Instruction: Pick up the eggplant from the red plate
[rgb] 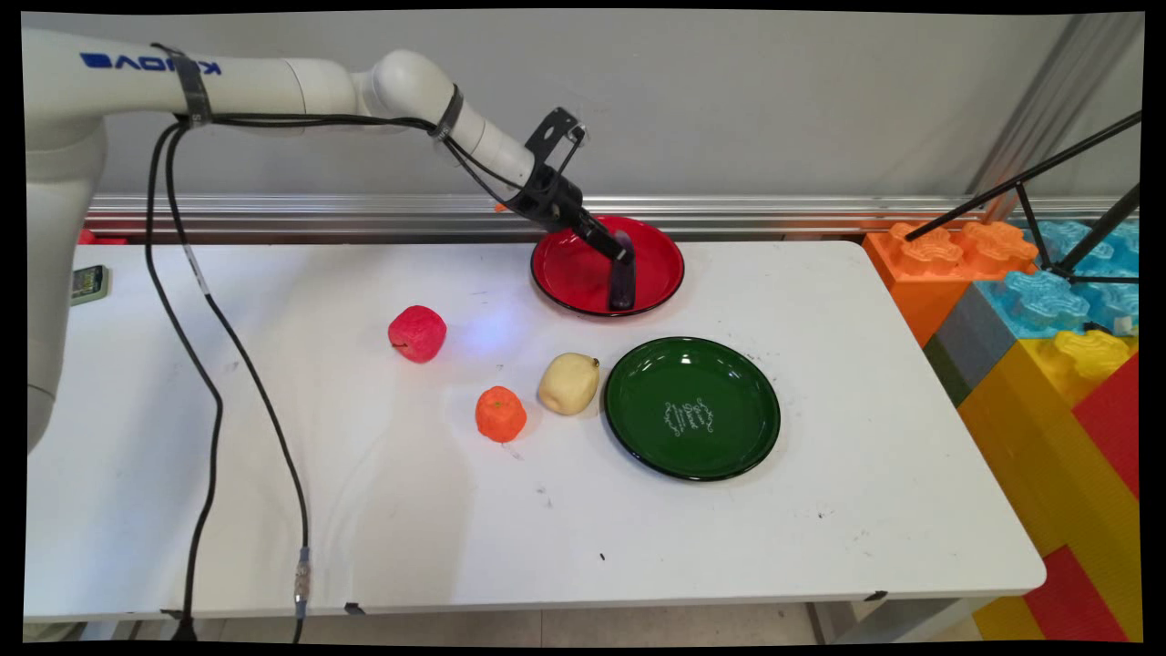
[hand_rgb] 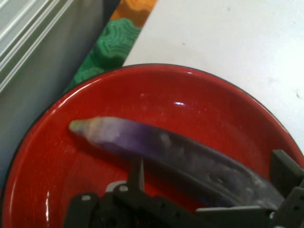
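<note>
My gripper point(rgb: 612, 246) reaches down over the red plate point(rgb: 560, 273) at the back of the table, open over a purple eggplant point(rgb: 623, 275). The eggplant lies on the plate's floor. In the hand view the eggplant point(hand_rgb: 156, 145) runs slantwise across the red plate point(hand_rgb: 142, 90), its pale tip at the left and its thick end between my gripper's point(hand_rgb: 213, 183) fingers at the bottom right.
A green plate point(rgb: 729, 383) sits in front of the red one. To its left lie a yellowish fruit point(rgb: 568, 383), an orange point(rgb: 500, 414) and a red apple point(rgb: 417, 333). Large toy blocks point(rgb: 1048, 301) stand off the table's right end.
</note>
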`<state>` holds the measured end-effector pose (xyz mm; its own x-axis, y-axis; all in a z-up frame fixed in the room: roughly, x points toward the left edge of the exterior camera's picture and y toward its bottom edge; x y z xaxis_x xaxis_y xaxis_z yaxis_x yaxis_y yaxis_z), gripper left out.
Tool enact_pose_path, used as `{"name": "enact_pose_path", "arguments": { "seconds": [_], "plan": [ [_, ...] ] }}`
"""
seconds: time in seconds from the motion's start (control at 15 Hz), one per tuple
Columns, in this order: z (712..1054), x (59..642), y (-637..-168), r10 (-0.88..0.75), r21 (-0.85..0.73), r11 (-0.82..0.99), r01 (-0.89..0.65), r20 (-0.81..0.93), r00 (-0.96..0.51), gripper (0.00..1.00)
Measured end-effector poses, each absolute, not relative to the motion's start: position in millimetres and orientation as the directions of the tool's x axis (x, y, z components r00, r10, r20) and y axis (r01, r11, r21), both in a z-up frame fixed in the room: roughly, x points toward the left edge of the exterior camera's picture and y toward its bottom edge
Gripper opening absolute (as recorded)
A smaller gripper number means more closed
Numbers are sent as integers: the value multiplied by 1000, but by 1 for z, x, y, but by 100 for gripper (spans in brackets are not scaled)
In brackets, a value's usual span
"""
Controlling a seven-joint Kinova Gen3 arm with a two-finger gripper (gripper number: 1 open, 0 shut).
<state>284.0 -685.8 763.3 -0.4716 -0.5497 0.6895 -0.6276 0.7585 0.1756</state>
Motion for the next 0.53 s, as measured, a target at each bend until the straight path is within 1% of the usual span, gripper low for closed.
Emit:
{"name": "enact_pose_path", "arguments": {
  "seconds": [0.53],
  "plan": [
    [760,277,-669,-691,246,619,-746,622,-368,100]
  ]
}}
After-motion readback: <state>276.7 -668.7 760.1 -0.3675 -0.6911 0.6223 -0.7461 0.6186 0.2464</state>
